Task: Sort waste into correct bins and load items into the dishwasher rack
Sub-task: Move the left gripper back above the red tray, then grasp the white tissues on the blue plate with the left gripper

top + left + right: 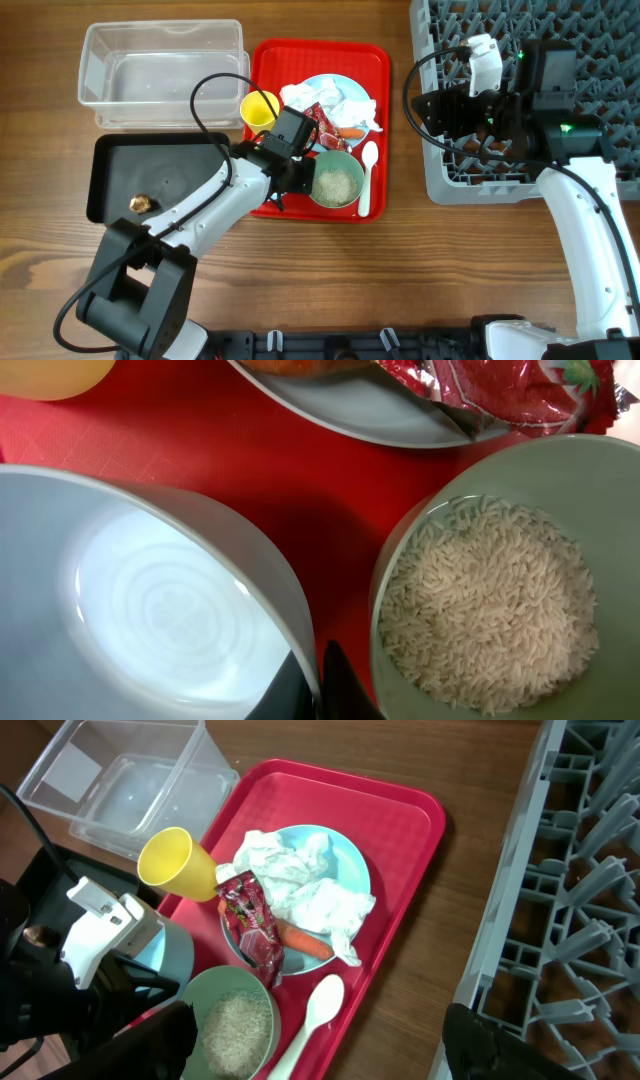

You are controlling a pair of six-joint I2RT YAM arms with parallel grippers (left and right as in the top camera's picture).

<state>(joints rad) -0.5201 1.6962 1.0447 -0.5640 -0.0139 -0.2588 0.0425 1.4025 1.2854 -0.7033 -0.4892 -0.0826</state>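
The blue bowl (pixel 170 610) was pale and glossy, with faint rings on its bottom. It sat on the red tray (pixel 200 470), just beside the green bowl (pixel 600 470). The left tool (pixel 318 685) was pressed together on the blue bowl's rim, pinching it. The green bowl held a heap of rice (pixel 490 600). Behind both bowls, the plate (pixel 350 860) carried the napkin (pixel 300 885), the wrapper (pixel 250 925) and the carrot (pixel 305 940). The cup (pixel 175 860) was next to the plate, and the spoon (pixel 320 1000) lay on the tray by the green bowl. Off to the side on the bench (pixel 400 280), the black tray (pixel 170 160) had the scrap (pixel 140 203) in it, with the tub (pixel 165 27) right behind. The right tool (pixel 320 1030) was spread wide, holding nothing, over the edge of the rack (pixel 470 180).
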